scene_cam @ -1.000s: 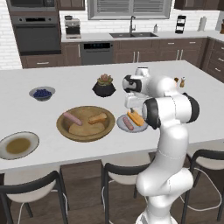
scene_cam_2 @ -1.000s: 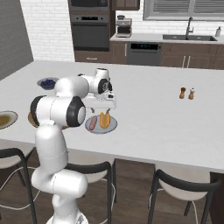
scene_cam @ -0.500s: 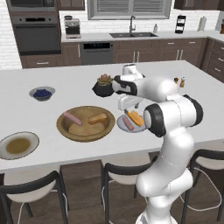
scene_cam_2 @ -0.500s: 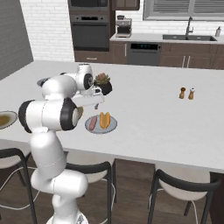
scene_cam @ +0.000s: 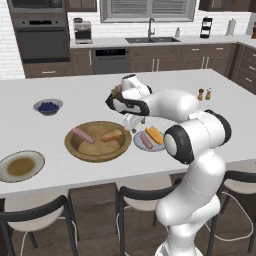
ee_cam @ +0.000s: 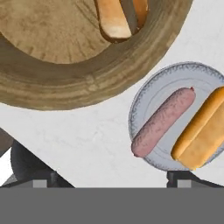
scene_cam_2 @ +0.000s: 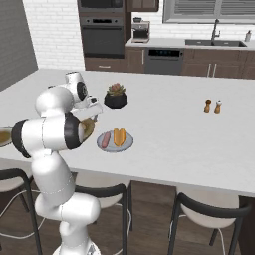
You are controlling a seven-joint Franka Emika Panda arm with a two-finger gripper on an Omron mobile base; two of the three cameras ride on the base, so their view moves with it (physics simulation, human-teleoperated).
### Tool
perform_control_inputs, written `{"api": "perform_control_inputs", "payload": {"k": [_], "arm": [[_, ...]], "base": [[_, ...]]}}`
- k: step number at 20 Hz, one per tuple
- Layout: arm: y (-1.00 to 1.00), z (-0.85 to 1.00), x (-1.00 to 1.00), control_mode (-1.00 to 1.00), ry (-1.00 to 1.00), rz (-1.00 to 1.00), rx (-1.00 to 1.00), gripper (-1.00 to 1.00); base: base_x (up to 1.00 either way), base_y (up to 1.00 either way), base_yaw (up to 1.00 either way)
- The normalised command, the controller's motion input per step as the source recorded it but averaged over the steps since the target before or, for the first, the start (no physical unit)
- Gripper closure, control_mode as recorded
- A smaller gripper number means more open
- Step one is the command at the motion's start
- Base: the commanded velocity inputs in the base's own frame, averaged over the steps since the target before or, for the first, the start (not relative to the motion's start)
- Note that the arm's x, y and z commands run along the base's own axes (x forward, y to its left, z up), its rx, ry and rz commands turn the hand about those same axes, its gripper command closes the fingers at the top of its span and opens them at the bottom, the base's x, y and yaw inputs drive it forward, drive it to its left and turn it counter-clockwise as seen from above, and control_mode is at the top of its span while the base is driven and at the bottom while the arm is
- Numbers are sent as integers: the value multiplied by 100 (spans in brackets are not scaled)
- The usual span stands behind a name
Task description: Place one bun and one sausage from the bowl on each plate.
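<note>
- On the white island counter (scene_cam: 75, 170), I see the wooden bowl (scene_cam: 98, 141) near the front edge, with one sausage (scene_cam: 82, 135) and one bun (scene_cam: 112, 135) lying apart inside it.
- Just right of the bowl sits the grey plate (scene_cam: 148, 140), already carrying a sausage and a bun side by side; in my hand view that plate (ee_cam: 144, 96) nearly meets the bowl's rim (ee_cam: 87, 83).
- The gripper (scene_cam: 131, 120) hangs over the gap between bowl and plate; its tips sit wide apart at the bottom of the hand view, nothing between them, so I read it as released.
- Far left, near the front edge, lies the second plate (scene_cam: 21, 166), brownish in the middle.
- Behind the bowl are a small grey bowl of blue berries (scene_cam: 48, 106) and a black pot with a plant (scene_cam_2: 115, 96), which the arm partly hides from the left camera.
- Well off to the right stand two shakers (scene_cam_2: 212, 105).
</note>
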Motion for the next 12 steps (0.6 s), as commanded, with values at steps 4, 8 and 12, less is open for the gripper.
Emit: {"api": "perform_control_inputs", "payload": {"k": [4, 8, 12], "arm": [[35, 1, 7, -100, 0, 17, -3, -100], [28, 0, 7, -100, 0, 19, -4, -100], [57, 0, 0, -100, 0, 28, -6, -100]], "base": [[0, 0, 0], [0, 0, 0], [0, 0, 0]]}}
